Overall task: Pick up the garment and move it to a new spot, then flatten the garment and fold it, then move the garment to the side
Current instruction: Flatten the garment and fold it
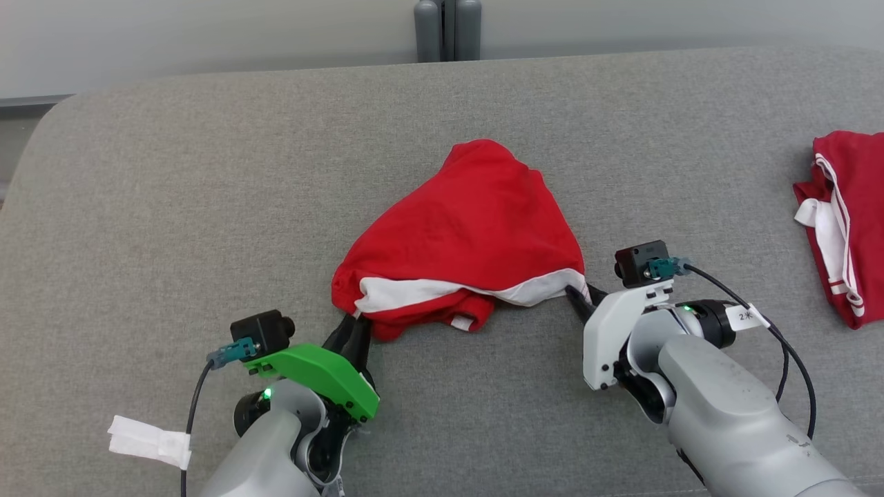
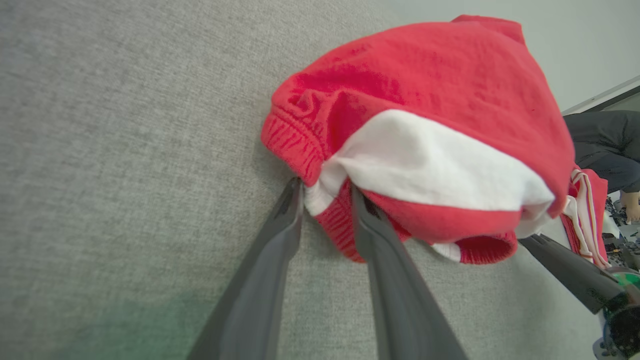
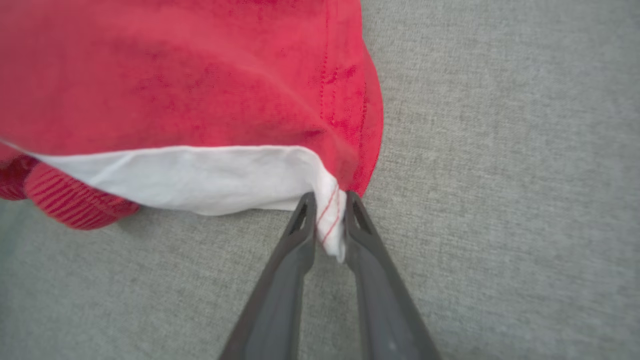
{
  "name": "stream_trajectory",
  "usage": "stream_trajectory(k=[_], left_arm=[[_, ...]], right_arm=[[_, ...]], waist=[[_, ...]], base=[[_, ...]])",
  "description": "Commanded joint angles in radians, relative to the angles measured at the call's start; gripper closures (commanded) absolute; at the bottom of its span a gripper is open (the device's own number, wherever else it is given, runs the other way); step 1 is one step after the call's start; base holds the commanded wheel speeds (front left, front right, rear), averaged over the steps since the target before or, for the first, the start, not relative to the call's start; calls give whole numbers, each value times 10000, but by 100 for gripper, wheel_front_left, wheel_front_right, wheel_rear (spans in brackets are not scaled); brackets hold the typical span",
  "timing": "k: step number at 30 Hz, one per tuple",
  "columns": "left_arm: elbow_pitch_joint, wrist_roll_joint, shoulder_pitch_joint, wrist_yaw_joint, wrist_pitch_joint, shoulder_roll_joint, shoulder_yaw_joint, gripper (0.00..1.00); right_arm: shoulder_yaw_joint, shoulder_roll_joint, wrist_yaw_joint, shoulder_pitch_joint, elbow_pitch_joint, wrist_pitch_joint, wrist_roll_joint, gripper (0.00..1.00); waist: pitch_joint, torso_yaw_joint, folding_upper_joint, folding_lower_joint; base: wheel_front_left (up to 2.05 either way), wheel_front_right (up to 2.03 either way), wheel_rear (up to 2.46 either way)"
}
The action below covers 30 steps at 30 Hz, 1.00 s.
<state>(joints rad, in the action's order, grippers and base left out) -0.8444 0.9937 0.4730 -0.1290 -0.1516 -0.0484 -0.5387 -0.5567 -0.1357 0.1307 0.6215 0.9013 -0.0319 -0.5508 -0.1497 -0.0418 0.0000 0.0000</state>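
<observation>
The red garment (image 1: 469,214) with its white band lies bunched in a low mound at the middle of the grey cloth-covered surface (image 1: 207,172), its near edge facing the robot. From the head view the layout is plain: the left gripper (image 1: 356,324) meets the garment's near-left corner and the right gripper (image 1: 579,293) its near-right corner, while a second red garment (image 1: 853,207) with white stripes lies well apart at the surface's right edge. That view shows both grippers' fingers clearly at the near edge. The left wrist view supplies the detail: the left gripper's fingers (image 2: 260,280) stand on either side of a thick wad of ribbed red hem and white cloth, closing on it. It also shows one dark finger of the right gripper (image 2: 565,265) under the garment's far corner, the second garment (image 2: 587,210) beyond, and a person's dark sleeve (image 2: 605,140) at the frame's right edge. The right wrist view, slightly blurred, shows the right gripper's fingers (image 3: 280,290) drawn close together and pinching the white corner, which pokes out below their tips.
</observation>
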Motion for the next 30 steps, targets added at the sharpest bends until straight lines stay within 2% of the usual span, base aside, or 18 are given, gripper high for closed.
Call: stream_trajectory(k=[1,6,10,19,25,30], left_arm=[[-55,38,200,-26,-114,-62,-87,100],[-89,-16,391,-26,-723,-210,-165,100],[397,-128,551,-27,-1054,-429,-13,100],[2959,-1029,700,-25,-1136,-814,882,100],[4339,-1093,860,-25,-961,-831,846,100],[4940,-1005,1281,40,-318,-927,693,100]], right_arm=[[-58,-46,0,143,3,200,-124,100],[-98,-198,0,246,-175,786,-415,100],[68,-462,0,335,-590,1358,-663,100],[972,-1404,0,74,-2372,2094,-826,100],[1969,-1824,0,-353,-4028,1762,-439,100],[2715,-1742,0,-468,-5326,947,-102,100]], waist=[[39,50,0,0],[193,119,0,0],[355,119,0,0],[583,175,0,0],[551,454,0,0],[154,778,0,0]], base=[[0,0,0],[0,0,0],[0,0,0],[0,0,0],[0,0,0],[0,0,0]])
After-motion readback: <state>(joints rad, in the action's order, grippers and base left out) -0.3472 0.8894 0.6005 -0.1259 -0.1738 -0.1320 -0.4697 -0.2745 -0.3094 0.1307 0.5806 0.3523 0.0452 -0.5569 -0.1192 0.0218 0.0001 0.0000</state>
